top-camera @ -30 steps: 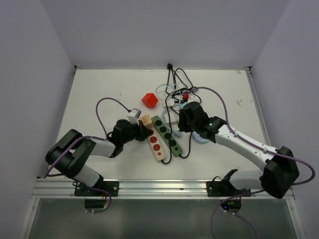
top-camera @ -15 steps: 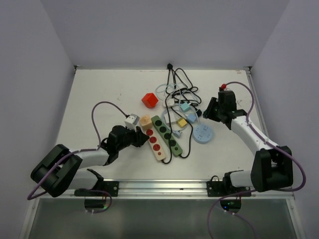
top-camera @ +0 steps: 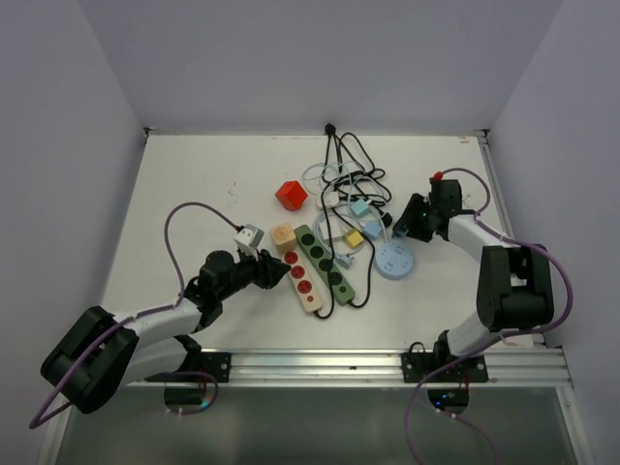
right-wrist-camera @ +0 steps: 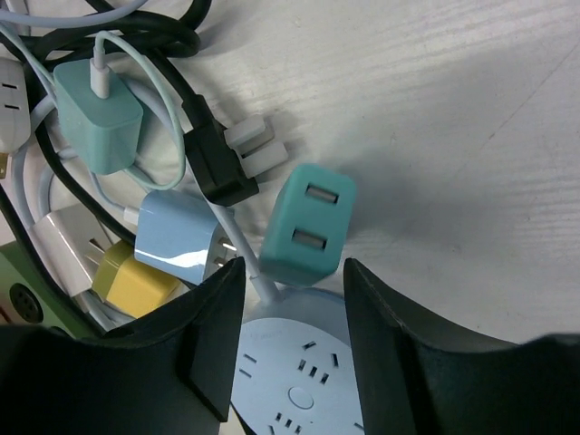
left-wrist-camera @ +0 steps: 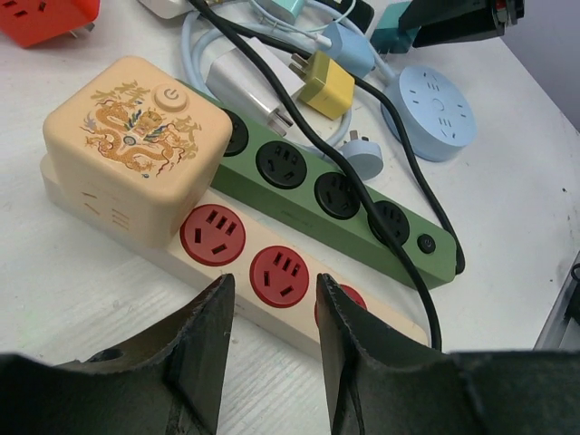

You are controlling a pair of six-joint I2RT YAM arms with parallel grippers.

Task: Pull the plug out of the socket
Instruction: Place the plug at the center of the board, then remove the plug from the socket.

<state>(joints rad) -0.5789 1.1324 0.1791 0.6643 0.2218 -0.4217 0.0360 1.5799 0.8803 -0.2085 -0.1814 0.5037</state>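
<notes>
Our left claw (left-wrist-camera: 272, 299) is released and empty, its arm stretched low over the surface (left-wrist-camera: 517, 227), with the cream strip (left-wrist-camera: 243, 260) just ahead of its tips. Our right claw (right-wrist-camera: 292, 272) is also released and grips nothing, elbow folded back. The round blue socket (right-wrist-camera: 299, 381) lies beneath its tips and the teal plug (right-wrist-camera: 306, 227) lies free just beyond.

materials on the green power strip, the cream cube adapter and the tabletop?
green power strip: looks like moulded plastic, satin; even colour, soft highlights.
cream cube adapter: plastic, smooth semi-gloss, rounded edges; dragon motif looks printed on.
table: white, matte; faint grain lines suggest painted wood or wood-look laminate, can't tell which.
</notes>
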